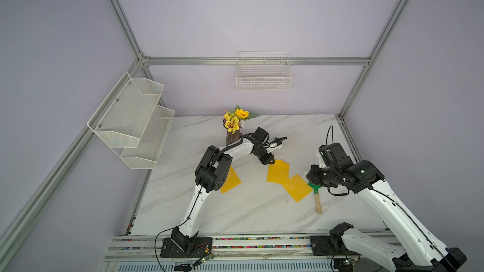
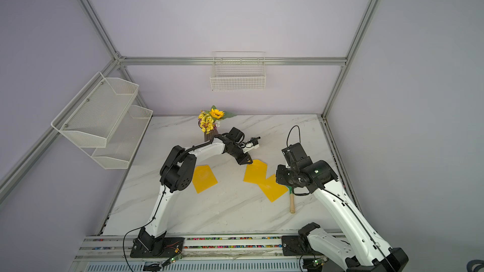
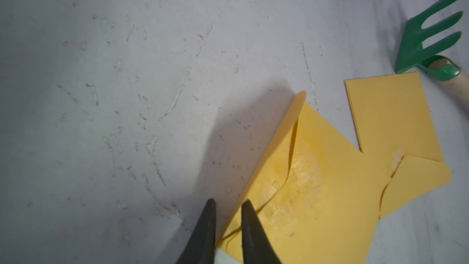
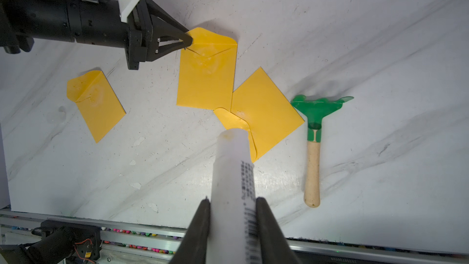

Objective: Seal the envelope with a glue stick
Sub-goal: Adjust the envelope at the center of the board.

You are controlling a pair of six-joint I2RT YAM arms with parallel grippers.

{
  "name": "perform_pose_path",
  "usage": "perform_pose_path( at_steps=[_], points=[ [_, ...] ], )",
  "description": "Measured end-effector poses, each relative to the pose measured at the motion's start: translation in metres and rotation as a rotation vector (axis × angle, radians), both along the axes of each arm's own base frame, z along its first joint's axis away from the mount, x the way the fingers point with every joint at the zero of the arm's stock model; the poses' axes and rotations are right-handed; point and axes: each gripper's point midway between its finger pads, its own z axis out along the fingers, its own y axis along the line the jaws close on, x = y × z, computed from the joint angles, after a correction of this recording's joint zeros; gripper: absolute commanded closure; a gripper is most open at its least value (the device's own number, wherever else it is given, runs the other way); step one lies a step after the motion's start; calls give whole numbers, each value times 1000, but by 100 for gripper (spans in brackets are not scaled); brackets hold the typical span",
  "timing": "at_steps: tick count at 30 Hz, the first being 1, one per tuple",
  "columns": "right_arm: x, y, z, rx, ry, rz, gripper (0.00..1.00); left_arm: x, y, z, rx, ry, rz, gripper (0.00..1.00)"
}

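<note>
Item: glue stick (image 4: 234, 171), white, printed label. We are seeing it clamped between the fingers of the right claw (image 4: 233, 200). Its far end is poking out ahead of them, over the flap of the yellow envelope (image 4: 266, 107) that is lying beside the green rake (image 4: 314, 113) on the desk (image 4: 380, 46).

Left claw (image 4: 187, 41): fingers standing narrowly apart at a corner of the middle envelope (image 4: 205, 82). It is not gripping yet.

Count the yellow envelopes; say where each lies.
3. Lone envelope partly under the left arm; middle envelope at the left gripper; third envelope beside the rake, touching the middle one.
</note>
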Motion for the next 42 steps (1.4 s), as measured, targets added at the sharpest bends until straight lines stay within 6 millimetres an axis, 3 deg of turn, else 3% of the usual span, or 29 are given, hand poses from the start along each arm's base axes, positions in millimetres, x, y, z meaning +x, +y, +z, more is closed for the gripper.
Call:
perform_pose_path(
  at_steps=[7,12,25,34,42],
  points=[
    [0,0,0,-2,2,4,100,-7,22,0,81,-16,57,98],
    [0,4,-3,6,17,19,100,-23,45,6,122,8,150,99],
    [-7,31,-27,104,161,90,100,-130,114,39,60,152,492,99],
    [-15,55,-52,188,321,139,100,-207,126,35,-33,212,612,97],
    [-30,77,-72,198,449,204,100,-249,115,2,-74,260,640,96]
  ],
)
